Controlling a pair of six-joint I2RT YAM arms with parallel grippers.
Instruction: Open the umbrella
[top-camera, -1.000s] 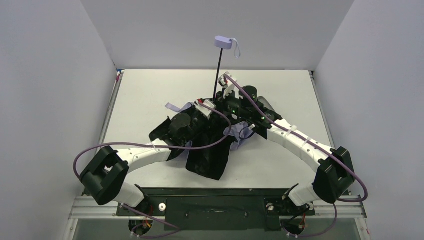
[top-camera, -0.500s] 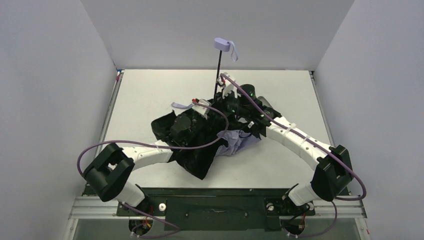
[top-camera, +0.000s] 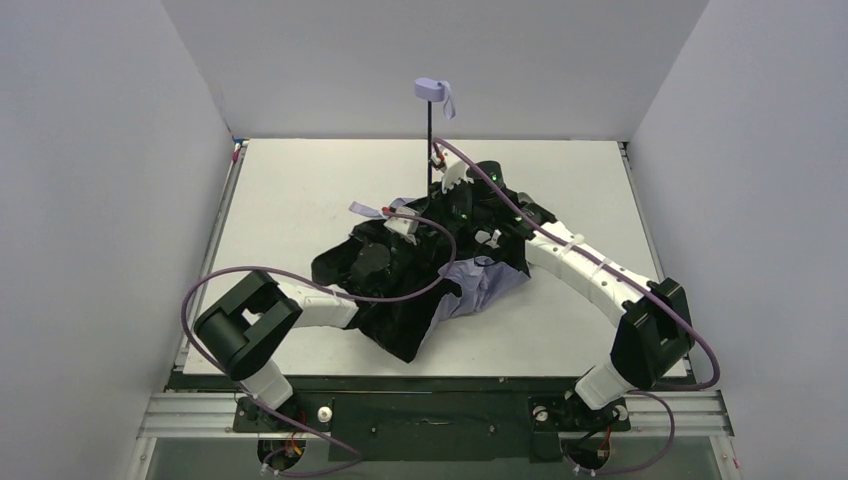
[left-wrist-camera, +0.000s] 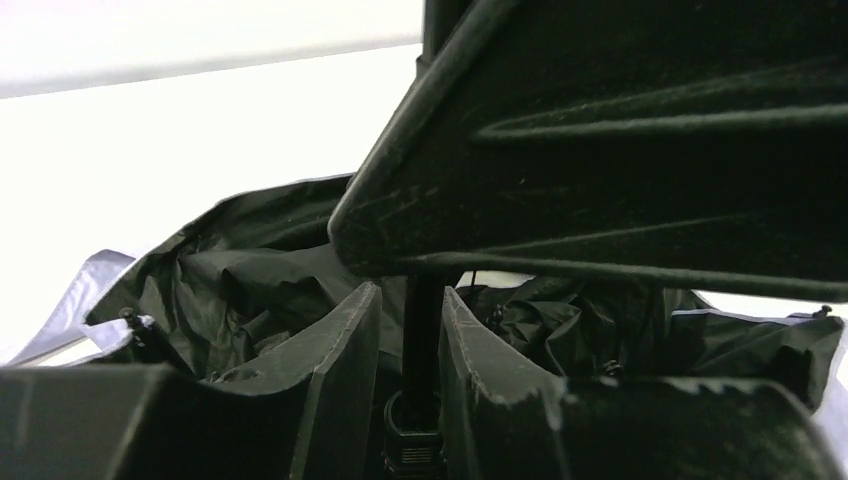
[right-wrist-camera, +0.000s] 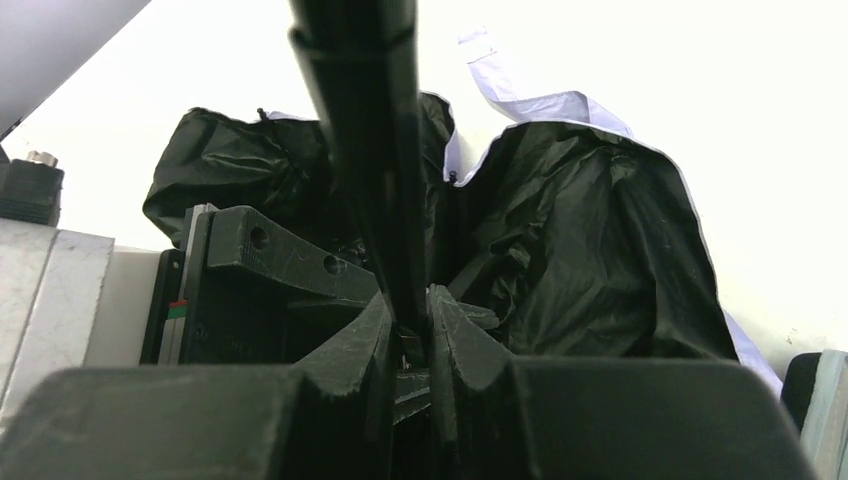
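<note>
- Fingers (right-wrist-camera: 362, 350) of right gripper (right-wrist-camera: 405, 322) are pinched on the thin black shaft (right-wrist-camera: 368, 150). No gap shows either side in the right wrist view, so I call it clamped on the shaft.
- Lower down, left gripper (left-wrist-camera: 408, 312) straddles the same shaft, w/ a blocky black collar (left-wrist-camera: 410, 455) just under its tips. A dark sliver shows btwn one finger and the shaft, so I can't tell if it's biting or just loosely round it.
- Whole umbrella (top-camera: 400, 325) sits mid-table, inverted. The lavender handle (top-camera: 432, 89) w/ strap (top-camera: 449, 100) is up top, and the canopy (top-camera: 485, 285) is heaped on the table (top-camera: 290, 190) below. Black underside spills near-left, w/ a lavender patch to the right.
- Key relation: the shaft's long axis runs approx vertical, straight up out of both grips. The right gripper is the upper one. The left is lower and closest to collar and fabric.
- My read: any opening stroke has to travel along that axis, one arm anchoring, the other sliding. The left looks better placed for the slide. A sideways pull would prob bend the shaft.
- Hidden: in the top view, wrists and cables (top-camera: 300, 290) cover the grip zone, so contact is unreadable there.
- The frame under the folds isn't visible, so I can't judge snags.
- A big dark body (left-wrist-camera: 620, 130) fills the upper left wrist view. It's prob the other gripper, not sure.
- I can't confirm the collar is the runner.
</note>
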